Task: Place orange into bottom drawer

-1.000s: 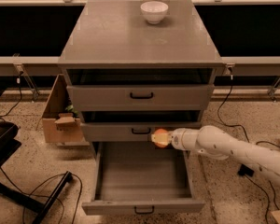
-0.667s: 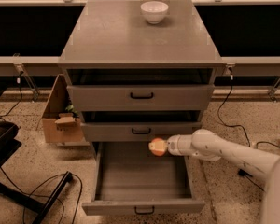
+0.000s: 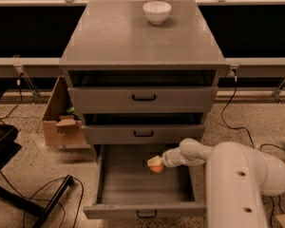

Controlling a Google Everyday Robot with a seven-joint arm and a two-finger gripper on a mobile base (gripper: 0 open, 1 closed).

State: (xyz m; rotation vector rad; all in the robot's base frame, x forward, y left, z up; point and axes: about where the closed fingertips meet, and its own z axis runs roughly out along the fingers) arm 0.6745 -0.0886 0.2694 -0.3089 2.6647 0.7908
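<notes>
The bottom drawer [image 3: 123,191] is pulled wide open at the foot of the grey cabinet, its inside bare. The orange [image 3: 156,167] is held by my gripper [image 3: 156,164] over the right middle of the drawer, on its way down. My white arm [image 3: 228,175] reaches in from the lower right. The gripper is shut on the orange.
A white bowl [image 3: 156,11] stands on the cabinet top [image 3: 133,37]. Two shallower drawers [image 3: 143,98] sit above, slightly open. A cardboard box [image 3: 61,122] stands left of the cabinet. Cables [image 3: 42,194] lie on the floor at the left and right.
The gripper with the orange has moved down and a little left, from the middle drawer's front towards the open bottom drawer. The arm now fills more of the lower right.
</notes>
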